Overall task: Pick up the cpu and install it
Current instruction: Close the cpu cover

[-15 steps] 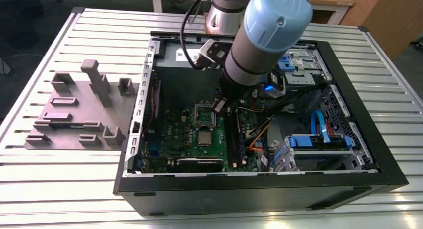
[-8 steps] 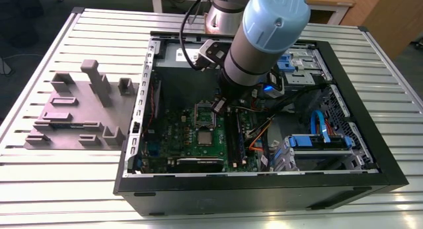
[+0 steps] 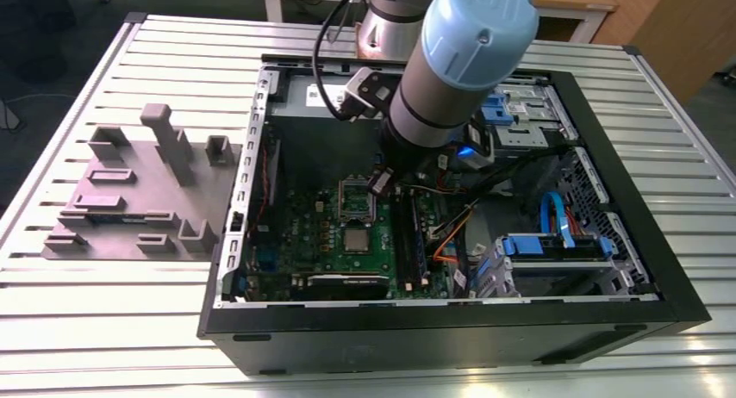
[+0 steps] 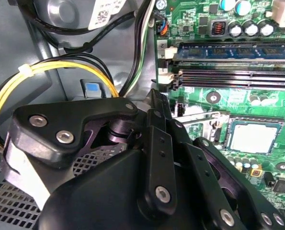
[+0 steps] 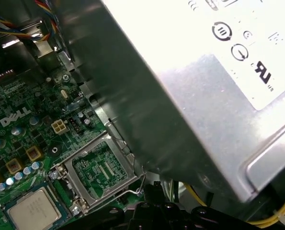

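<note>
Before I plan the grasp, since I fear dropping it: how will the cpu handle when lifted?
The cpu is a thin flat square, so it is probably stiff and light and should not roll. Its smooth metal top may be slippery. It lies flat and low on the board, so it likely offers little edge to grip.

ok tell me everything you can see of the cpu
The cpu is a small thin square chip with a dull silver-grey metal top and a pale rim. It lies flat on the green motherboard inside the open computer case, beside the open metal socket frame. Both wrist views show it too. Nothing grips or touches it from above.
</note>
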{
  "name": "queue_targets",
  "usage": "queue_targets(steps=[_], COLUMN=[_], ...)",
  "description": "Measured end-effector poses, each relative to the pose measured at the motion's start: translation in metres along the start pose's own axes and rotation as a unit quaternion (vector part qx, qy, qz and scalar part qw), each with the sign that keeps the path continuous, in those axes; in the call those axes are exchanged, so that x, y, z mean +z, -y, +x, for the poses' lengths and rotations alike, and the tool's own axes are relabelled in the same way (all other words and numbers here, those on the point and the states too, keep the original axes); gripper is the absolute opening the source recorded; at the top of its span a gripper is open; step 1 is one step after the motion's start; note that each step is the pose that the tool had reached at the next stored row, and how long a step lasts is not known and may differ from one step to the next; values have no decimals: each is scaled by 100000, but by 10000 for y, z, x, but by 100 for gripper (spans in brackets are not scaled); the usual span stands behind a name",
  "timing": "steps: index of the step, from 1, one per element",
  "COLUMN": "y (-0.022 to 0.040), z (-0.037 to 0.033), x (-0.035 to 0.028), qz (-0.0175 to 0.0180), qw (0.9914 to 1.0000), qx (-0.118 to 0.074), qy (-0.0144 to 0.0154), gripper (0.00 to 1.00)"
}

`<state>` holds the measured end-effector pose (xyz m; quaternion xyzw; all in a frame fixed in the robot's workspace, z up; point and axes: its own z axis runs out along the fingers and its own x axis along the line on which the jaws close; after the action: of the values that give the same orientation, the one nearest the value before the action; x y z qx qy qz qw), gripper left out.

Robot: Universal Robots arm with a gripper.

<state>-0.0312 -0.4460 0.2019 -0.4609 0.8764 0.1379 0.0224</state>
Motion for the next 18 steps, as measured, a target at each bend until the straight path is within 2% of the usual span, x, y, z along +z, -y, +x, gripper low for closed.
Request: queue_targets(steps=[18], y=[-14], z=[2], x=[40], qz=[-28], qw=[100000], qx=[-4], qy=[44], gripper=[10])
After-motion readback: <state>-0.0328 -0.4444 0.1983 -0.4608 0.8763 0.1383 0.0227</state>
